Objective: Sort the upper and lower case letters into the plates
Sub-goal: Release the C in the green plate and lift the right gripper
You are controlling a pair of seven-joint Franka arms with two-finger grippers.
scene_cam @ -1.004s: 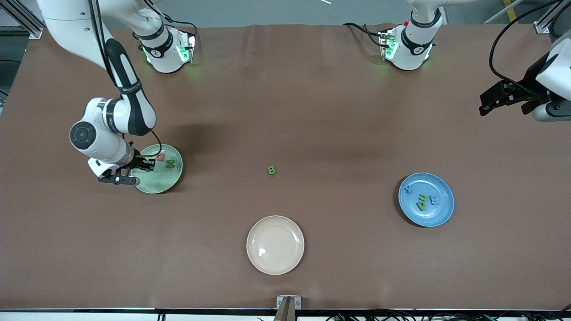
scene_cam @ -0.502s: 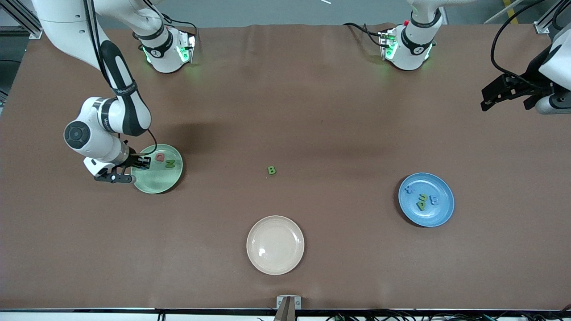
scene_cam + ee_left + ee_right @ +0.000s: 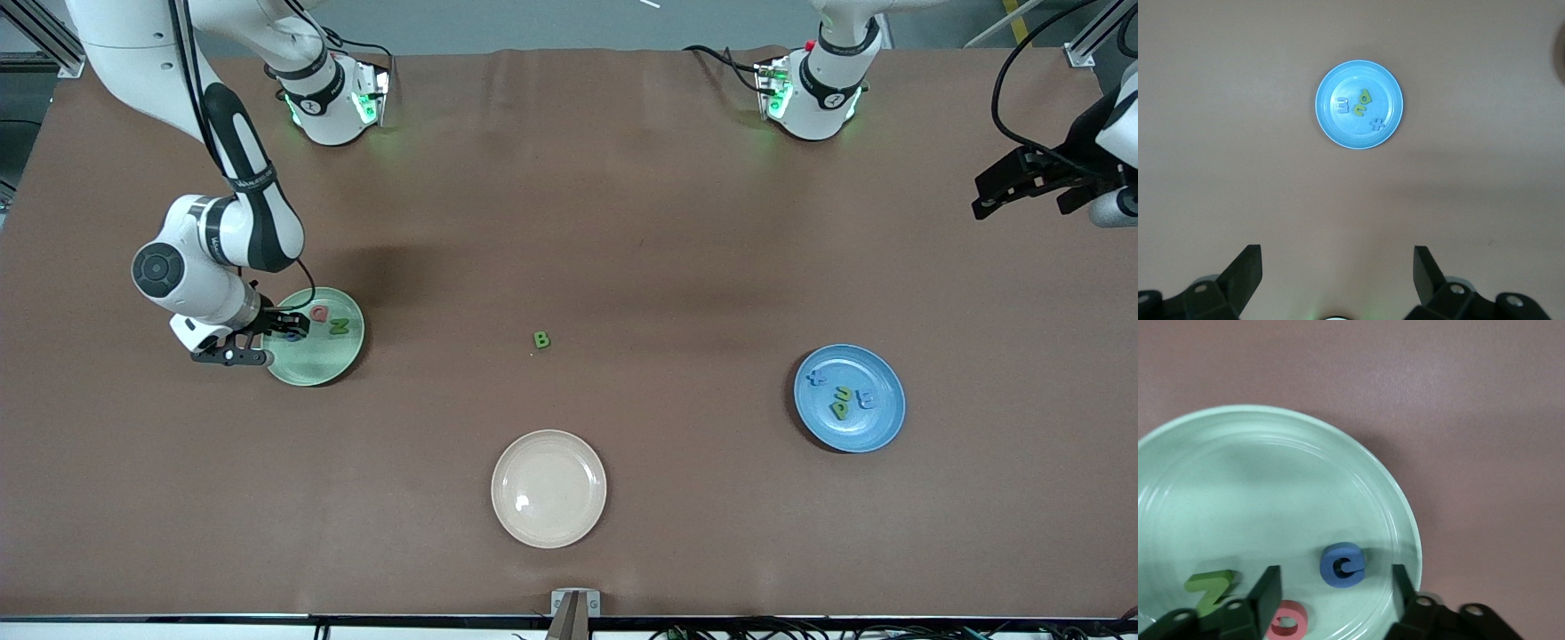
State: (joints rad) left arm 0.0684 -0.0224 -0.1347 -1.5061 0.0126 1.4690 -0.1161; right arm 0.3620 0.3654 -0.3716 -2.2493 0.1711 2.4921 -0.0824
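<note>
A: Front view first. What's different from a second ago?

B: The right end effector (image 3: 286, 332) is over the mint plate (image 3: 313, 366), and its fingers, clenched a second ago, now stand apart. The blue G (image 3: 292, 337) lies on the plate just under them, beside the pink Q (image 3: 319, 313) and green N (image 3: 339, 327). I judge that 3 capitals are now sorted.

A: And what's left?

B: The green B (image 3: 541, 340) sits alone on the brown table (image 3: 622, 222), mid-table, well apart from every plate. The blue plate (image 3: 880, 427) toward the left arm's end holds 4 lowercase letters. The cream plate (image 3: 548, 488) is nearest the camera and holds nothing. The left end effector (image 3: 1009, 185) waits, up over the table's end.

A: Left wrist view?

B: The left end effector (image 3: 1337, 267) has its fingers spread wide, holding nothing, with the blue plate (image 3: 1328, 127) on bare table below.

A: Right wrist view?

B: The blue G (image 3: 1342, 565) rests free between the parted fingers (image 3: 1268, 587), touching neither. The Q (image 3: 1288, 620) and N (image 3: 1210, 588) are close by.

A: The room?

B: Aluminium framing at the corners, cables along the table's edge.
</note>
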